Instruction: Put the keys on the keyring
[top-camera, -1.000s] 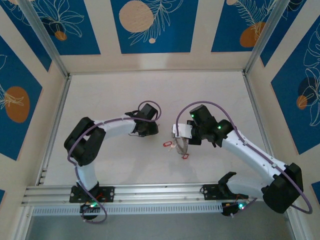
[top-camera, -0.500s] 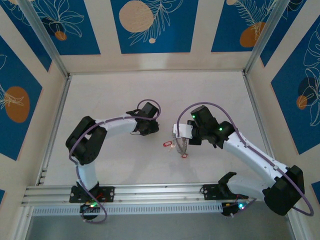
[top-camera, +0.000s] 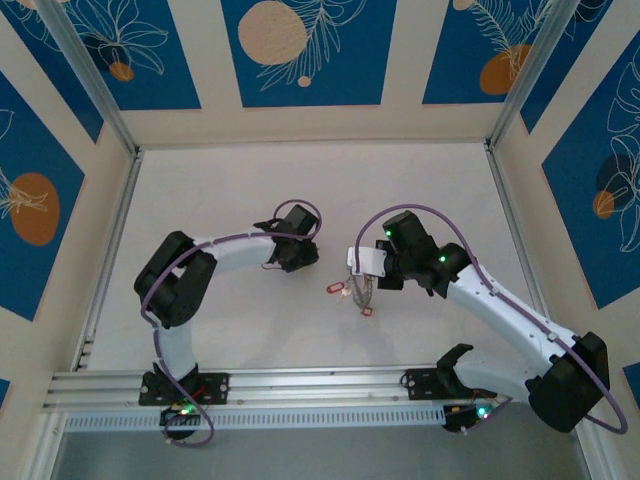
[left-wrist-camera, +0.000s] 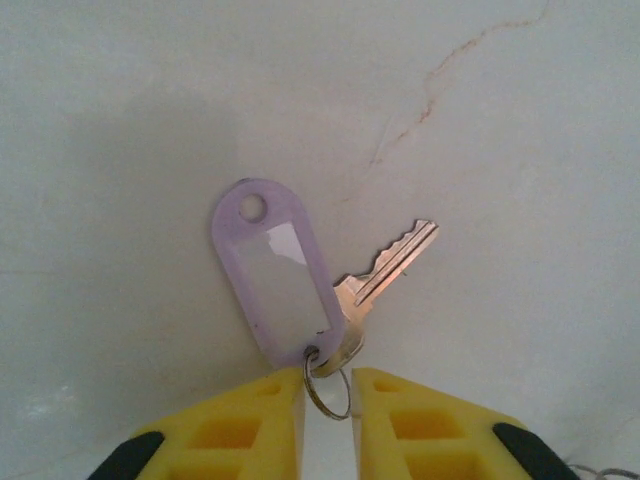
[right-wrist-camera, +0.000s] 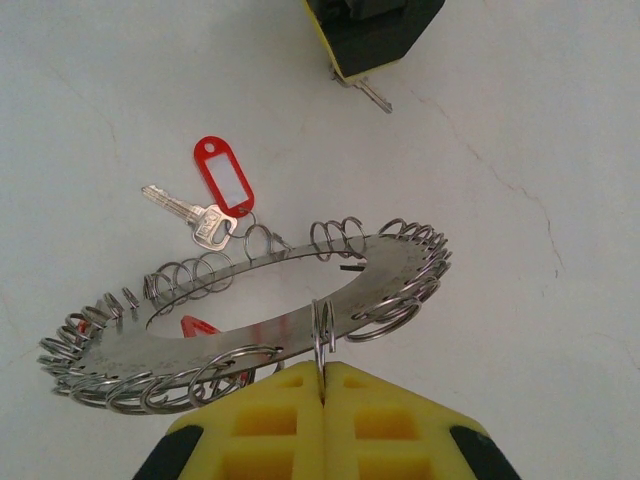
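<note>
Right side: your right gripper has its yellow fingers pressed together on one wire loop at the near edge of the keyring; the grip is on that loop, not on the flat plate.

Keyring: flat grey disc with a wide hole, small wire loops all round the rim; it hangs tilted in front of the right gripper, near edge higher; you cannot tell whether its low left edge touches the table.

On the ring: a red-tagged key hangs from a loop on the far rim, tag and silver blade lying on the table; a second red tag shows under the plate through the hole.

Left side: your left gripper sits low over the table, well apart from the keyring; its fingertips stand close with a narrow gap; a small split ring fills that gap; you cannot tell whether the pads actually bite it.

Loose key: the purple-tagged key lies flat on the table just ahead of the left fingertips, joined to that split ring; tag points away and left, silver blade away and right.

Right wrist view: the blade tip pokes out beside the left gripper, beyond the keyring's far rim.
</note>
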